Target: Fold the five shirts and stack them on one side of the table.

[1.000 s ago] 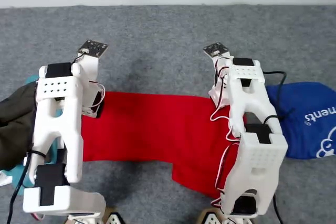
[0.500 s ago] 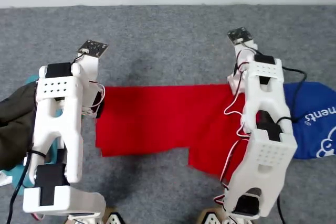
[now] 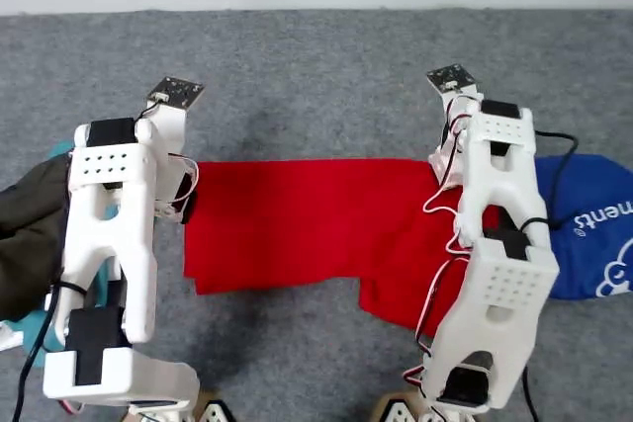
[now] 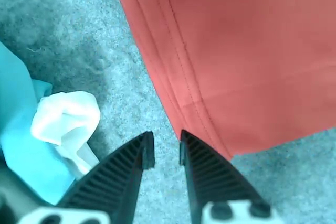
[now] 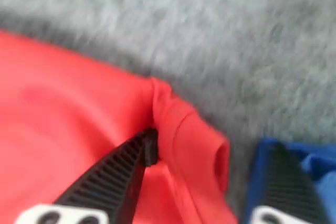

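Note:
The red shirt (image 3: 297, 219) lies flat on the grey table, with a lower flap hanging toward the front right. My left gripper (image 4: 165, 142) hovers over bare carpet just off the shirt's hemmed left edge (image 4: 173, 77), its fingers a narrow gap apart with nothing between them. My right gripper (image 5: 210, 166) is at the shirt's far right corner, open, with a raised ridge of red fabric (image 5: 178, 129) between its fingers. One fingertip (image 5: 144, 150) presses into the cloth, and the other is over the blue shirt (image 5: 315, 166).
A blue shirt (image 3: 584, 214) lies at the right edge beside the right arm (image 3: 495, 244). A dark olive shirt (image 3: 25, 234) sits on a teal one (image 4: 21, 124) at the left, with a white scrap (image 4: 68, 119). Bare carpet (image 3: 316, 76) stretches behind the arms.
The right arm swung right and dragged the red shirt with it. The shirt's left edge slid out from beside the left gripper. The left arm stayed put.

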Controlling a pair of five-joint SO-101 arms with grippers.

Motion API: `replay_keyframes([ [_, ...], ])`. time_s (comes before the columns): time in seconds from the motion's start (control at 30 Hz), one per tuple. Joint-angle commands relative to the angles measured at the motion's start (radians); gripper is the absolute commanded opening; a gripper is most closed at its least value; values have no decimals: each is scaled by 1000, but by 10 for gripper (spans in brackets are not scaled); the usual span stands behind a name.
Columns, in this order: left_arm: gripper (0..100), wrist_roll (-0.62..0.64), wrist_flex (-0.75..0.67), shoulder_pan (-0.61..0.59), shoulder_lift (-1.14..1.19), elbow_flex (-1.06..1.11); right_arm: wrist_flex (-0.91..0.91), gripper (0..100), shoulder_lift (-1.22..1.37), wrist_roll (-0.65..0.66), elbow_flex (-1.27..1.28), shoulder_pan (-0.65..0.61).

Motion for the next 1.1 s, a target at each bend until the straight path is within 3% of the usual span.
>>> replay_keyframes([
  [0.0, 99, 9, -14, 75, 5, 4, 143, 512, -176, 15, -91, 19],
  [0.13, 99, 8, -34, 158, 94, 21, 254, 512, -325, 15, -120, 33],
  [0.37, 96, 8, -61, 160, 338, -36, 397, 512, -530, 17, -117, 59],
  [0.63, 94, 3, -63, 149, 451, -111, 498, 512, -581, 20, -117, 59],
  [0.87, 94, 0, -57, 61, 462, -133, 504, 512, -590, 187, 57, 45],
  [1.07, 94, 0, -55, 60, 462, -133, 499, 511, -591, 338, 276, -31],
])
